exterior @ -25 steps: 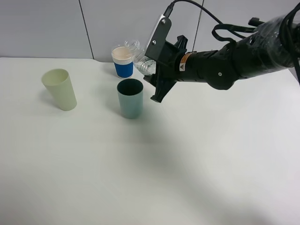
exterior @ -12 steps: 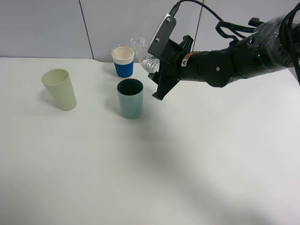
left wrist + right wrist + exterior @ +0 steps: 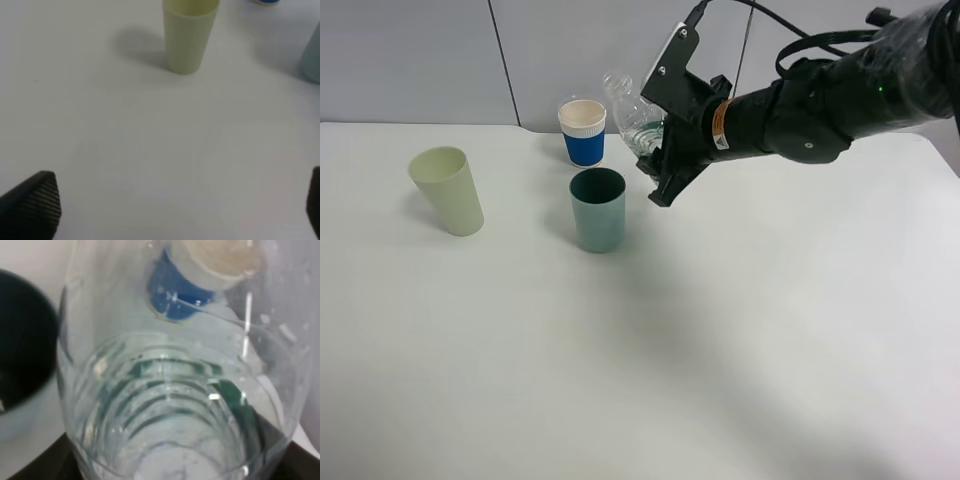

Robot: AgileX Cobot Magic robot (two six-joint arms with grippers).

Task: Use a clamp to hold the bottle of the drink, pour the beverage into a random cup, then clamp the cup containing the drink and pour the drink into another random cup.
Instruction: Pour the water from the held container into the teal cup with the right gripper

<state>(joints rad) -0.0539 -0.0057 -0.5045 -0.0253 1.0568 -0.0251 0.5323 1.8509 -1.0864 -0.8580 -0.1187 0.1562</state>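
My right gripper (image 3: 658, 160) is shut on the clear bottle (image 3: 632, 112), held tilted above the table, just right of the teal cup (image 3: 597, 209). The open neck points up and left, near the blue-and-cream cup. In the right wrist view the bottle (image 3: 175, 390) fills the picture, with clear water low inside it; the teal cup (image 3: 20, 355) lies beside it. Its dark inside does not show whether it holds water. The pale green tapered cup (image 3: 448, 190) stands upright at the left. My left gripper (image 3: 172, 210) is open and apart from the pale green cup (image 3: 189, 37).
A blue-and-cream cup (image 3: 583, 132) stands behind the teal cup, close to the bottle's neck, and shows through the bottle (image 3: 200, 275). The white table (image 3: 740, 340) stretches wide in front. A grey panelled wall (image 3: 420, 60) closes the back. The teal cup's edge (image 3: 312, 60) shows in the left wrist view.
My right gripper has rolled back, swinging the bottle's neck up from its low tilt. The cups and the left gripper have stayed put.
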